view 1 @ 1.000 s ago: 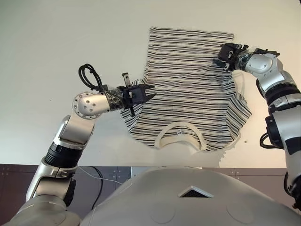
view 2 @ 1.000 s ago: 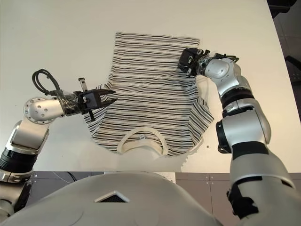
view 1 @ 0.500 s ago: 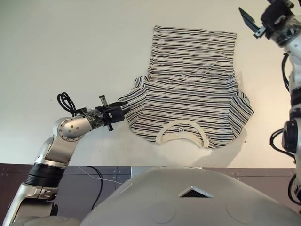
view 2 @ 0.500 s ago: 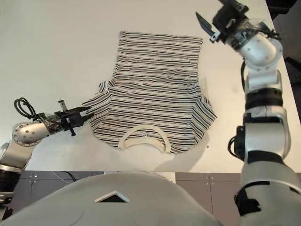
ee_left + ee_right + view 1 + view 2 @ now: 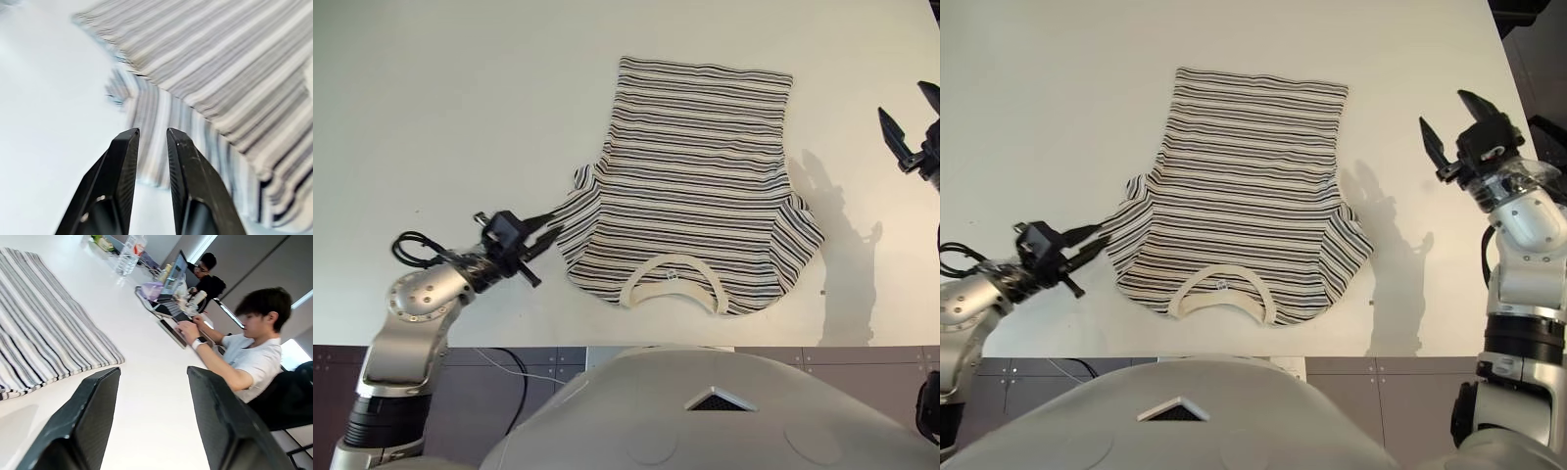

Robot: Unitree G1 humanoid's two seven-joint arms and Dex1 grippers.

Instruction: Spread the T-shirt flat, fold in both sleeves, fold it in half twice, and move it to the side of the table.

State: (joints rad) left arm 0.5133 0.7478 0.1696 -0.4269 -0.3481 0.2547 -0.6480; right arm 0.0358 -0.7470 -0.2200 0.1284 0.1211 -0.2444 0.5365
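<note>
The striped T-shirt (image 5: 690,176) lies on the white table (image 5: 460,98), its cream collar (image 5: 671,284) nearest me and its hem at the far end. Both sleeves sit bunched against the body. My left gripper (image 5: 546,231) hovers low over the table just left of the left sleeve (image 5: 146,103), apart from it; it is open by a narrow gap with nothing between the fingers (image 5: 128,142). My right gripper (image 5: 1451,122) hangs raised to the right of the shirt, open wide and empty, casting a shadow (image 5: 1381,225) on the table.
The table's near edge (image 5: 607,345) runs just below the collar. Bare table stretches left of the shirt and on its right side. In the right wrist view, people sit with laptops (image 5: 171,279) and a bottle (image 5: 128,254) at the table's far end.
The left gripper has drawn back from the left sleeve toward the near left. The right gripper let go of the shirt, rose, and moved off to the right.
</note>
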